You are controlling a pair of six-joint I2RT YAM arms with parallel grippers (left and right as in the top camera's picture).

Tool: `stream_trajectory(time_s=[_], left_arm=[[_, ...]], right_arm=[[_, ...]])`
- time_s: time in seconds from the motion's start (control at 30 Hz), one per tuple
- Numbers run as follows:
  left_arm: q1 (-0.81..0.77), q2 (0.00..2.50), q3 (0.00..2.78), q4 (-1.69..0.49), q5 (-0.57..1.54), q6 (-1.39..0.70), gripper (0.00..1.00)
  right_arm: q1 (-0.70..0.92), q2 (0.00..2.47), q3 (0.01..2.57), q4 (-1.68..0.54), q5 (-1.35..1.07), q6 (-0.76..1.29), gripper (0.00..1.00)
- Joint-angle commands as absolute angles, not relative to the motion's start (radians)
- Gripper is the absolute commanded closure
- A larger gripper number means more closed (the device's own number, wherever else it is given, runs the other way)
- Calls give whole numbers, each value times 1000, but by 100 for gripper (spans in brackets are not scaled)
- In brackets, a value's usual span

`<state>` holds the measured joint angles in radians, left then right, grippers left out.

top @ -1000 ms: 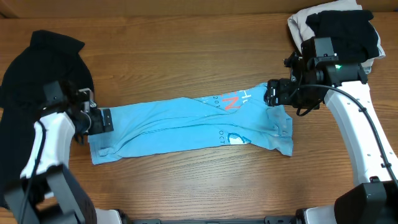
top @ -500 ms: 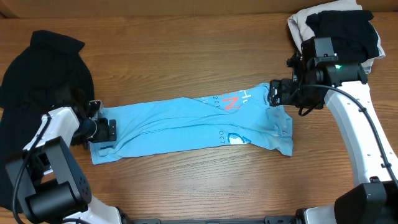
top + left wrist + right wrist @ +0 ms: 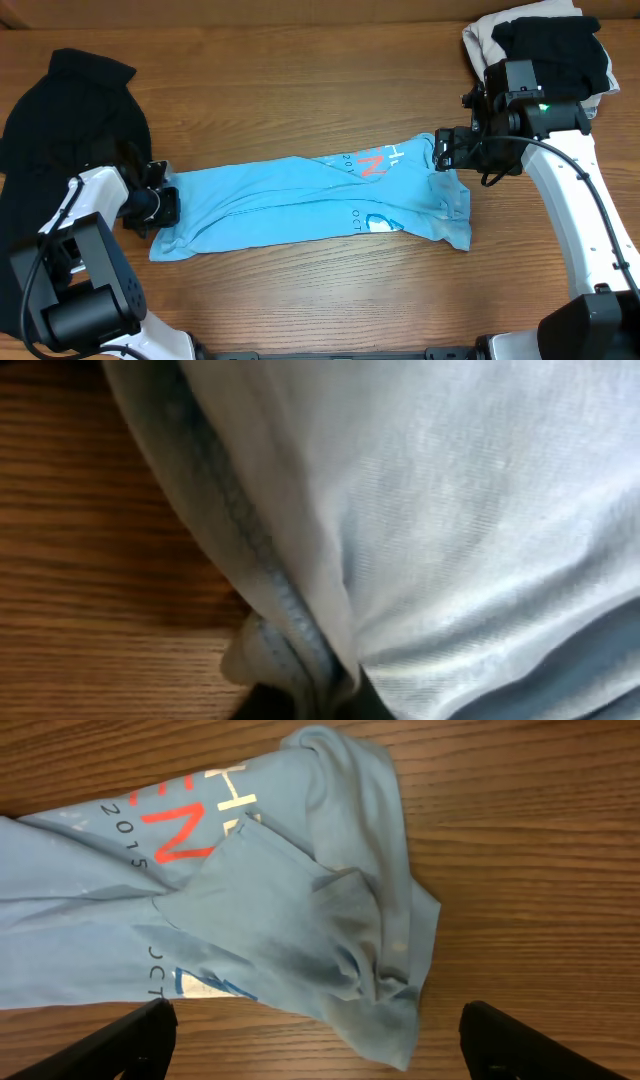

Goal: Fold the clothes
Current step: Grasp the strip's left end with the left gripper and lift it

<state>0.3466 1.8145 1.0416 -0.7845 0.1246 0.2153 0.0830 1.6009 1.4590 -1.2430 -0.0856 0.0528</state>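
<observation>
My left gripper is clenched on the left edge of the light blue T-shirt, which lies stretched lengthwise on the wooden table. My right gripper hangs released, fingers spread, over its right end.

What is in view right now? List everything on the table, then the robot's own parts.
T-shirt: one, light blue with white and red-orange print, lying as a long strip across the middle of the table.
Black garment: one, black, heaped at the table's left edge.
Clothes pile: one, a black piece on off-white cloth, far right corner.
Table: one, brown wood, under everything.
Left gripper: one, black, shut on the T-shirt's left end.
Right gripper: one, black, open over the T-shirt's right end.
</observation>
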Motion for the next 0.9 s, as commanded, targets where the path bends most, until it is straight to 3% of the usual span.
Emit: stream_trajectory(time_s=[0.0, 0.23, 0.5, 0.87], left_arm=[[350, 1877, 1043, -792, 67, 154, 96], [366, 1856, 1269, -973, 67, 143, 96], [331, 1847, 1591, -1221, 72, 299, 96], [90, 1848, 1665, -1279, 219, 313, 96]], right_arm=[[84, 1597, 1475, -1242, -123, 57, 7], [84, 1597, 1475, -1271, -125, 57, 7], [84, 1597, 1475, -1281, -124, 57, 7], [84, 1597, 1473, -1281, -124, 57, 6]])
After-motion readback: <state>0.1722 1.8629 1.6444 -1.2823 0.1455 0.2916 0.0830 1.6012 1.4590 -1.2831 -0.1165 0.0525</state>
